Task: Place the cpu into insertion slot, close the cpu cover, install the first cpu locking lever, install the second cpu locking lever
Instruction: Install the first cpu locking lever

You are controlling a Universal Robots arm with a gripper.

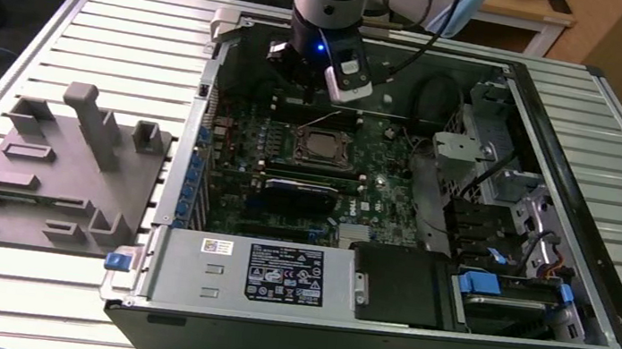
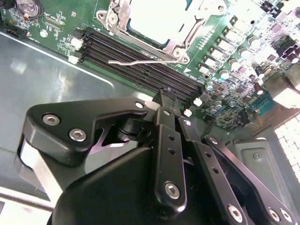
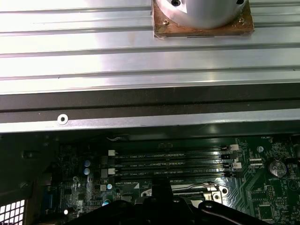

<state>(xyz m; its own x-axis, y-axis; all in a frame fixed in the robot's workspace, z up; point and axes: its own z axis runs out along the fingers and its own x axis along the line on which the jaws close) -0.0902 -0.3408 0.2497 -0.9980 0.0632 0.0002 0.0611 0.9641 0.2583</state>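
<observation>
The cpu (image 2: 157,16) lies flat in the insertion slot (image 1: 324,147) on the green board, its silver top showing. The silvery cpu cover (image 2: 185,35) frames it and seems to lie down around it. One thin wire locking lever (image 2: 140,61) stands loose, angled out over the black memory slots. My gripper (image 2: 166,95) hangs just above those memory slots, beside the slot, shut with nothing between its fingers. In the exterior view my gripper (image 1: 302,83) is at the far side of the slot. In the first wrist view its tip (image 3: 161,183) sits at the memory slots.
The open computer case (image 1: 557,135) lies on a slatted metal table. A power supply (image 1: 262,272) and a black drive box (image 1: 405,286) fill its near end, and a metal cage with cables (image 1: 504,173) is at the exterior view's right. A grey fixture (image 1: 59,168) stands outside the case.
</observation>
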